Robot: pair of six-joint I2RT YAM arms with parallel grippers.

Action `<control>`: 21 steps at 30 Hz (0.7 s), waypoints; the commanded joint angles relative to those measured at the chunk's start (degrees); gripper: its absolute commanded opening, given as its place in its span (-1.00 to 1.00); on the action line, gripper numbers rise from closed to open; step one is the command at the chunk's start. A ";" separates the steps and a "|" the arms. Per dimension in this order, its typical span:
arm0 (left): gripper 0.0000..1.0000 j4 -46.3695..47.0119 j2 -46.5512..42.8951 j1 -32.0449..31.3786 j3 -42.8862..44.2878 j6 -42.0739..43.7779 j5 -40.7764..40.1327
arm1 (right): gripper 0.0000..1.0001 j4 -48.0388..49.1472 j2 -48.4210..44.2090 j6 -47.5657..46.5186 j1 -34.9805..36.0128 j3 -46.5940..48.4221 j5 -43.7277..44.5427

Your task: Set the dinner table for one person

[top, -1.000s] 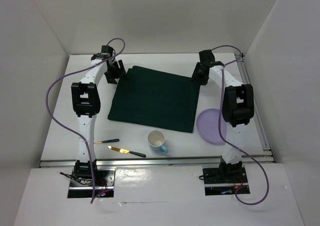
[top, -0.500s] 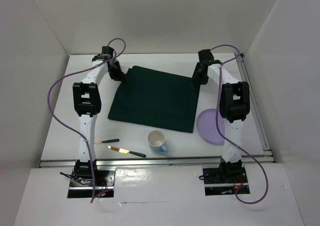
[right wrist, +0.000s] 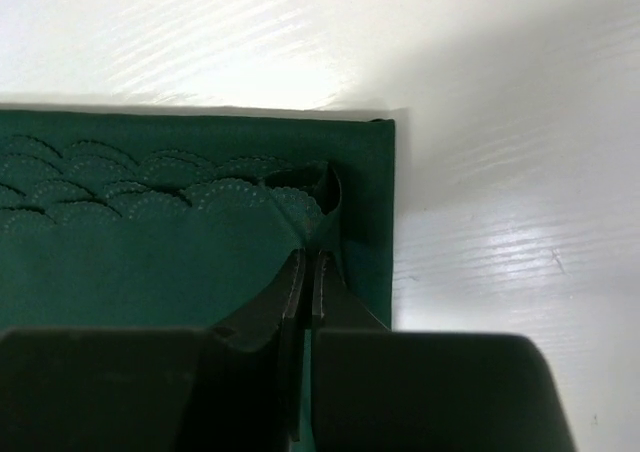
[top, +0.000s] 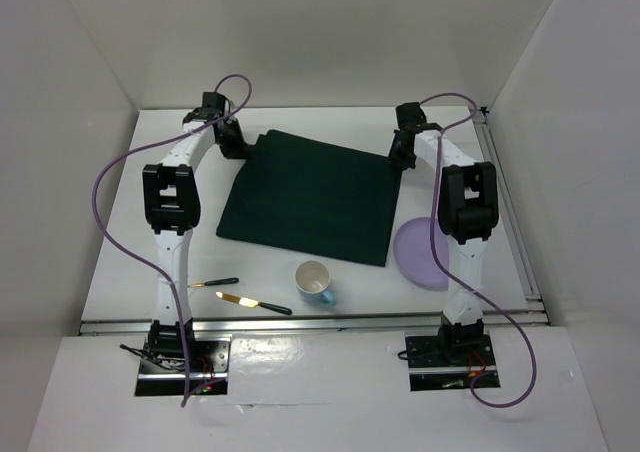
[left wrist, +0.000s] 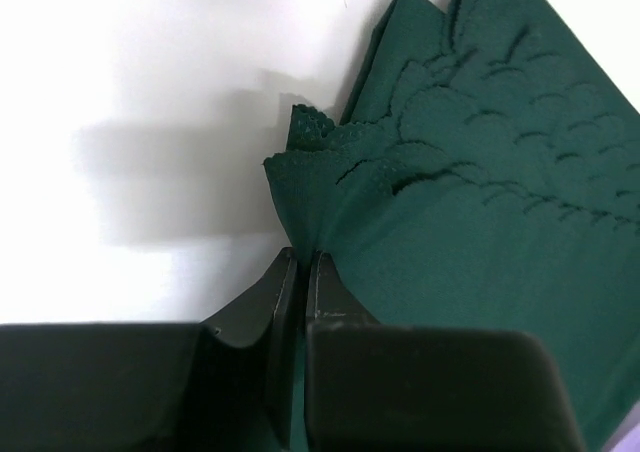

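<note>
A dark green cloth mat (top: 310,198) lies on the white dinner table (top: 130,242). My left gripper (top: 238,144) is shut on the mat's far left corner (left wrist: 300,187), which bunches up between the fingers. At the far right corner (right wrist: 325,197), my right gripper (top: 399,155) is shut on the scalloped cloth. Both pinched corners show folds. A lilac plate (top: 422,253), a white and blue cup (top: 315,281) and two pieces of cutlery (top: 250,303) rest near the front edge.
A metal rail (top: 510,212) runs along the table's right side and another along the front (top: 320,319). White walls enclose the table on three sides. A dark-handled utensil (top: 212,283) lies by the left arm.
Both grippers have closed onto the mat's far corners; the left one moved in towards the cloth, and the corners now bunch between the fingers.
</note>
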 commanded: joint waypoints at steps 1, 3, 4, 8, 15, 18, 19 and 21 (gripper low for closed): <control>-1.00 1.70 -8.08 -0.42 -2.10 -0.17 1.50 | -1.00 3.74 -5.97 -0.10 -0.32 -1.88 2.13; -1.00 1.70 -9.66 -0.42 -3.16 0.44 0.80 | -1.00 4.97 -8.25 0.42 -0.85 -3.28 2.66; -1.00 1.70 -10.45 -0.42 -3.94 0.45 0.79 | -1.00 4.98 -9.04 0.42 -0.85 -3.82 3.27; -1.00 1.17 -12.48 -0.42 -3.95 0.98 0.18 | -1.00 6.73 -12.21 0.42 -1.46 -5.92 3.19; -1.00 -1.37 -7.57 -0.42 0.97 0.28 0.78 | -1.00 6.21 -10.46 0.95 -1.46 -4.52 1.87; -0.62 0.56 -4.85 -0.42 2.28 -0.25 0.79 | -1.00 6.82 -9.93 0.95 -1.46 -4.52 0.82; -0.38 0.56 -3.88 -0.42 2.90 -0.25 0.79 | -1.00 6.82 -9.93 0.95 -1.46 -4.52 0.81; -0.13 0.56 -1.94 -0.42 4.13 -0.25 1.31 | -1.00 6.82 -9.23 0.95 -1.46 -3.82 0.28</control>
